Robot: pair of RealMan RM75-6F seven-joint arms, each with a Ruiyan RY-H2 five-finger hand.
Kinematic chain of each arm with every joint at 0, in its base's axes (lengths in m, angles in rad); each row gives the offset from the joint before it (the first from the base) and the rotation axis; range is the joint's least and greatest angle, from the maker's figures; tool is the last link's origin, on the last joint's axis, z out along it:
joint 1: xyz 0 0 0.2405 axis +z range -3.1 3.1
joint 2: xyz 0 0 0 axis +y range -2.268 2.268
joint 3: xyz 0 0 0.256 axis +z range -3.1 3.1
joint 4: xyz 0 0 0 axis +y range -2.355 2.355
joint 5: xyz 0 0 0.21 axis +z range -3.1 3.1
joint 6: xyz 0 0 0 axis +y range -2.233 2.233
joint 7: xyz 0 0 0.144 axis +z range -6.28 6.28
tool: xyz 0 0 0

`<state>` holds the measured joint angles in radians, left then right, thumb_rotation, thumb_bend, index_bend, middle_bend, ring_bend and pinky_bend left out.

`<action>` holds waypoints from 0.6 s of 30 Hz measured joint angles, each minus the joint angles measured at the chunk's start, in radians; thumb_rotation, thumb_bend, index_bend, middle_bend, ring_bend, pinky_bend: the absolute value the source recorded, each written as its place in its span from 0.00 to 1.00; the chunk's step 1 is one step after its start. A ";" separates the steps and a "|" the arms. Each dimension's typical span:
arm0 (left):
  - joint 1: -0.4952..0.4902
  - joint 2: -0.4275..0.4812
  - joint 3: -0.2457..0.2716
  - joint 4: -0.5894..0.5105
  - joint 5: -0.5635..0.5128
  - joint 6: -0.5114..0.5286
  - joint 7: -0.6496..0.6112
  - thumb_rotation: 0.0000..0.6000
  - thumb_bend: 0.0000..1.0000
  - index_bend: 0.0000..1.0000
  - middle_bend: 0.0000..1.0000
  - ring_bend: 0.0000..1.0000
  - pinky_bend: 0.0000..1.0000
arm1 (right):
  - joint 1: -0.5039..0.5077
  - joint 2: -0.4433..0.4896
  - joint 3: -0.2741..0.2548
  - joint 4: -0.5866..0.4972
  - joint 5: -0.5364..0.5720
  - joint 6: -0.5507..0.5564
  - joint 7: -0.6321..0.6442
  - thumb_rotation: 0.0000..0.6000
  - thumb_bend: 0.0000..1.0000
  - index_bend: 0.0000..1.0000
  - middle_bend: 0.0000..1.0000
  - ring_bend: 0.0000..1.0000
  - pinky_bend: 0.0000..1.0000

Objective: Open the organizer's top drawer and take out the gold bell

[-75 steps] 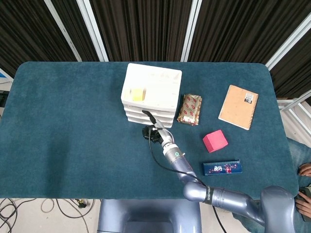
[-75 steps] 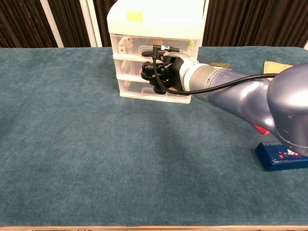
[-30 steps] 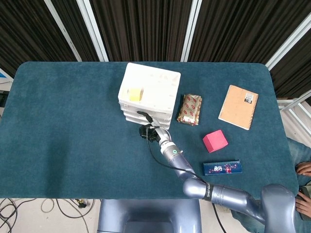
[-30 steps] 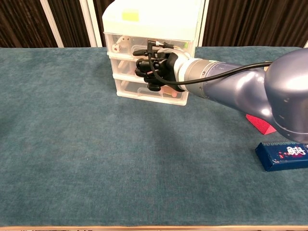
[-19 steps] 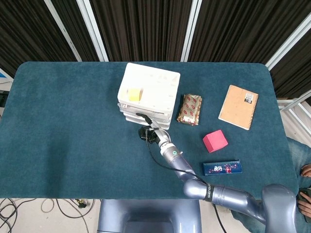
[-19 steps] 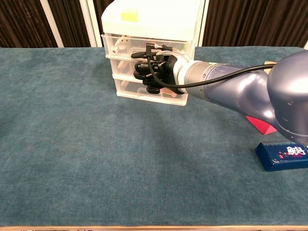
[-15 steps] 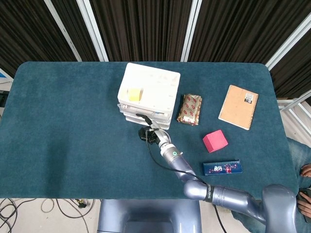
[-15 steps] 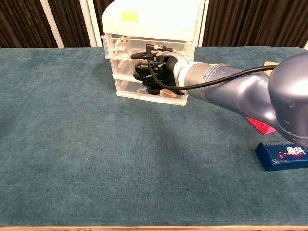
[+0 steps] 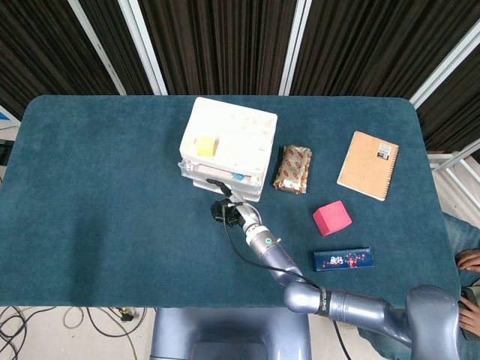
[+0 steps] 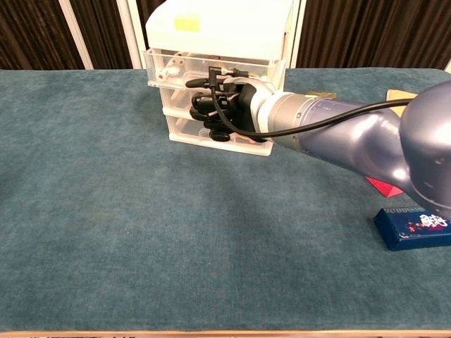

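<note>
The white three-drawer organizer (image 9: 229, 146) (image 10: 218, 24) stands at the table's back middle, with a yellow sticker on its lid. Its clear top drawer (image 10: 176, 67) sticks out a little past the two drawers below. My right hand (image 10: 225, 105) (image 9: 227, 206) is at the organizer's front, one dark finger extended at the top drawer's front, the others curled below it. A pale object shows through the drawer's left end, but I cannot make out a gold bell. My left hand appears in neither view.
Right of the organizer lies a gold-red snack pack (image 9: 292, 169). Further right are a brown notebook (image 9: 367, 165), a pink block (image 9: 331, 217) and a dark blue box (image 9: 343, 259) (image 10: 412, 229). My right forearm crosses the table's front right.
The top drawer has slid out a little toward me with my right hand on it. The whole organizer has also crept left and turned slightly.
</note>
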<state>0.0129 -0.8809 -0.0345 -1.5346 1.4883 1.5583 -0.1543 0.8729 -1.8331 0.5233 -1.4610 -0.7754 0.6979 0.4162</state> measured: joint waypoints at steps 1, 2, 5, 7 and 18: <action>0.000 0.000 0.000 0.001 0.000 0.000 0.000 1.00 0.24 0.13 0.00 0.00 0.00 | 0.001 -0.001 -0.002 -0.001 0.001 0.004 -0.003 1.00 0.83 0.17 0.85 0.99 0.90; 0.000 -0.001 0.000 0.001 0.000 0.000 0.000 1.00 0.24 0.13 0.00 0.00 0.00 | 0.002 -0.002 -0.003 -0.002 0.003 0.006 -0.005 1.00 0.83 0.17 0.85 0.99 0.90; 0.000 0.001 0.000 -0.001 0.000 0.001 0.000 1.00 0.24 0.13 0.00 0.00 0.00 | 0.005 -0.004 -0.004 -0.003 0.013 0.013 -0.014 1.00 0.83 0.18 0.85 0.99 0.90; 0.000 0.002 0.000 -0.003 0.000 0.000 0.001 1.00 0.24 0.13 0.00 0.00 0.00 | 0.007 -0.004 -0.005 -0.004 0.024 0.018 -0.022 1.00 0.83 0.18 0.85 0.99 0.90; 0.000 0.001 0.000 -0.007 -0.001 -0.002 0.006 1.00 0.24 0.13 0.00 0.00 0.00 | -0.006 0.023 -0.028 -0.055 0.073 0.050 -0.067 1.00 0.83 0.18 0.85 0.99 0.90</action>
<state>0.0130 -0.8794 -0.0344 -1.5412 1.4871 1.5565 -0.1479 0.8670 -1.8098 0.4952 -1.5158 -0.7021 0.7478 0.3490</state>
